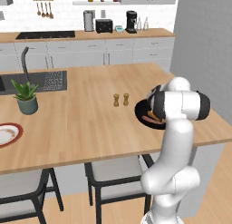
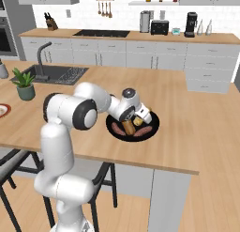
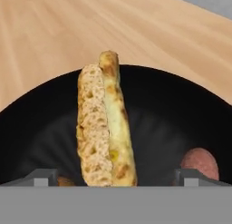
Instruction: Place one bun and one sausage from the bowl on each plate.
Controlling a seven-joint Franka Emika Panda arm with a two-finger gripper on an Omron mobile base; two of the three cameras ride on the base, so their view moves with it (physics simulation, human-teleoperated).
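End effector (image 2: 132, 121) down inside the black bowl (image 2: 153, 127), jaws spread wide, one fingertip (image 3: 43, 177) on either side of a bun (image 3: 105, 128) in the hand view; whether the tips touch the bread, cannot tell. Bun lies lengthwise between them, cut face pale and porous, crust golden. A sausage (image 3: 200, 163) sits low to the right of it in that view, rounded end showing.

Right base view: two sausages (image 2: 144, 131) lie in the bowl near the end effector, the bun (image 2: 138, 120) just beside them. Left base view: the arm's elbow covers most of the bowl (image 1: 141, 114); one sausage (image 1: 150, 119) peeks out at its near side.

Around: two small wooden shakers (image 1: 121, 99) stand on the tabletop (image 1: 81, 114) just left of the bowl, apart from it. Potted plant (image 1: 26, 97) well to the left, near the sink (image 1: 43, 80). Red-rimmed plate (image 1: 8, 134) at the far left edge, well apart from the bowl; right base view catches only a sliver of it (image 2: 3, 110).

Tabletop is light wood, an island with dark-framed stools (image 1: 113, 173) tucked beneath. Back counter carries toaster (image 1: 103, 25), coffee machine (image 1: 131, 21), cooktop (image 1: 45, 35); utensils hang on the white tiled wall. Knife block (image 2: 50, 23) seen from the right base camera.
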